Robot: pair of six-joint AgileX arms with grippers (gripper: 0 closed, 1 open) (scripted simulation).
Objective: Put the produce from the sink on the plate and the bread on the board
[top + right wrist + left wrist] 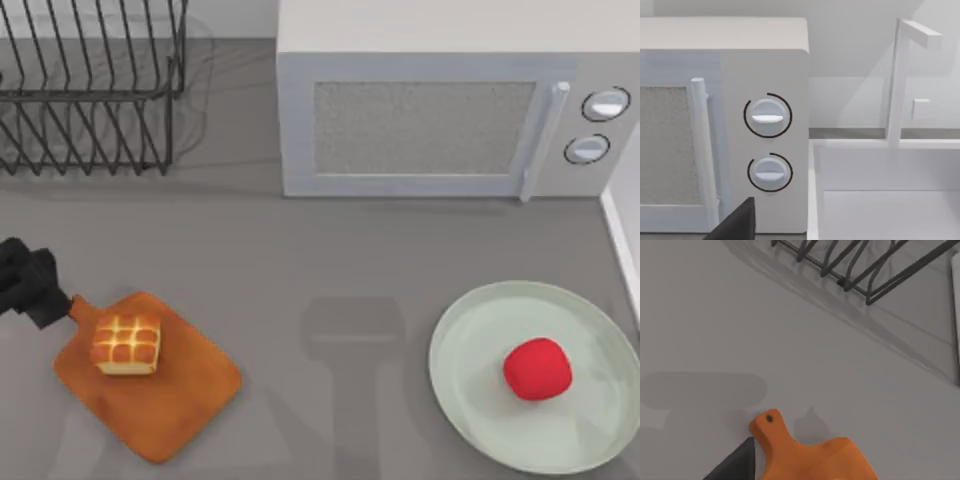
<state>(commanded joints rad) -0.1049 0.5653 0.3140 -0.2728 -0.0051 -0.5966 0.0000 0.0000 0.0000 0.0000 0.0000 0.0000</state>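
Bread point(126, 344) sits on the board point(180, 410), just beside the left gripper point(30, 282) by the board's knob; I cannot tell if its fingers are open. Produce point(538, 369) lies on the plate point(470, 330), so both jobs look done. Next, the arms likely just pull back.

Grey worktop point(330, 260). Directly on it: wire dish rack point(90, 90) back left, white microwave point(450, 100) back centre-right, orange-brown board point(170, 400) front left with its knob handle towards the left edge, mint-green plate point(470, 380) front right. Sink point(890, 200) just beside the microwave at the right edge.
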